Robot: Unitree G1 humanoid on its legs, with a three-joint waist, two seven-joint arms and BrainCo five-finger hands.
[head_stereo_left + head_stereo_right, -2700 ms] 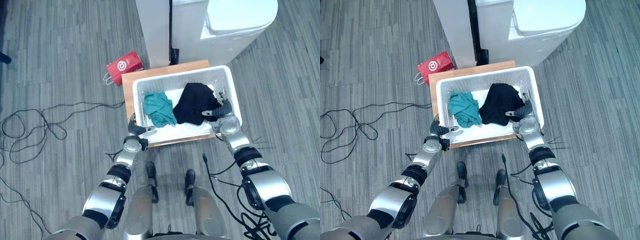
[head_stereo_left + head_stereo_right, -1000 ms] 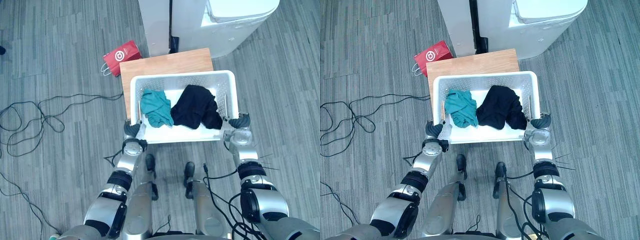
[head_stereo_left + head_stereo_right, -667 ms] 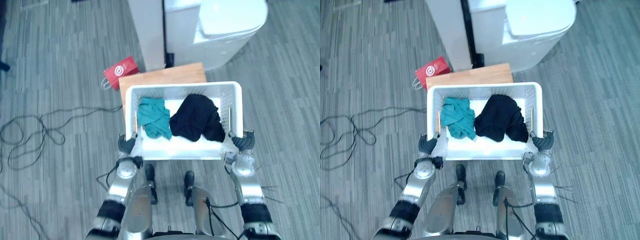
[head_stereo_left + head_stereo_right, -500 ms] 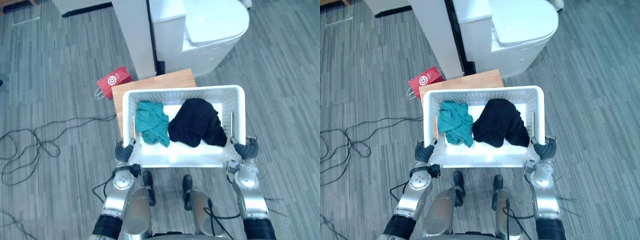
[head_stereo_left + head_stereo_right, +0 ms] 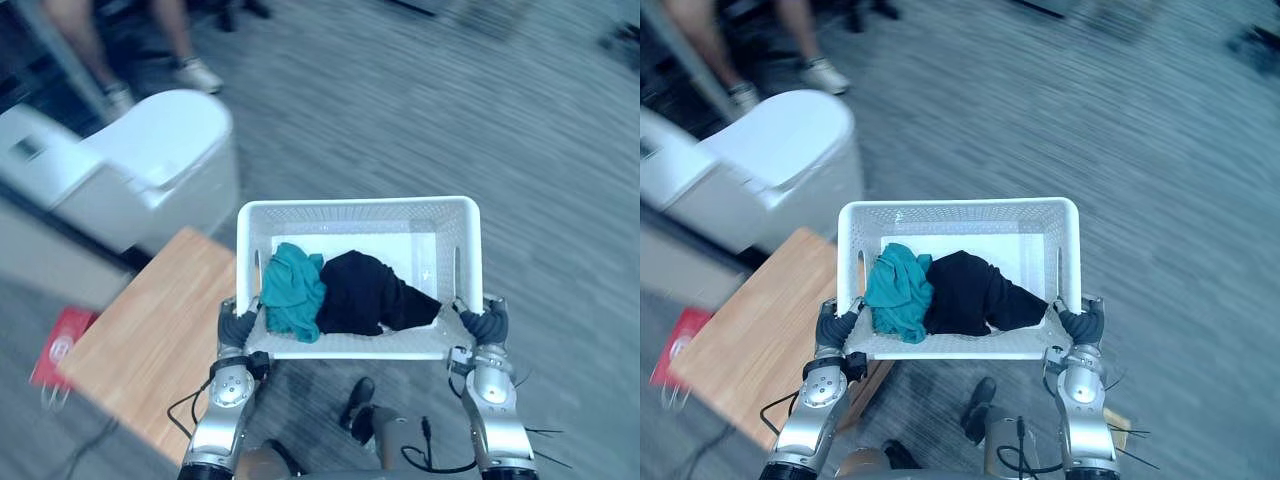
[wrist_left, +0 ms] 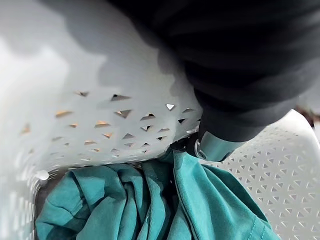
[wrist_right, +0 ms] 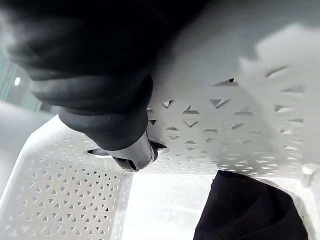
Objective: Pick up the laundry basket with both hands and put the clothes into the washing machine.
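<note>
A white perforated laundry basket (image 5: 355, 206) hangs in the air in front of me, level, with a teal garment (image 5: 292, 290) on its left and a black garment (image 5: 365, 295) beside it. My left hand (image 5: 237, 327) is curled over the near left corner of the rim, and my right hand (image 5: 487, 325) grips the near right corner. The left wrist view shows a dark-tipped finger (image 6: 220, 142) hooked inside the basket wall (image 6: 75, 115) over the teal cloth (image 6: 150, 205). In the right wrist view a finger (image 7: 130, 150) grips the wall (image 7: 225, 100) near the black garment (image 7: 250, 210). The white toilet (image 5: 150, 150) stands to the left, lid down.
A low wooden table (image 5: 150, 330) sits below and left of the basket. Beside it on the floor lies a red bag (image 5: 60, 350). A person's legs (image 5: 185, 40) show at the top left behind the toilet. Grey plank floor stretches ahead and to the right.
The basket has come up off the wooden table, held in both hands. The whole view has swung round, so the toilet and table now lie to the left.
</note>
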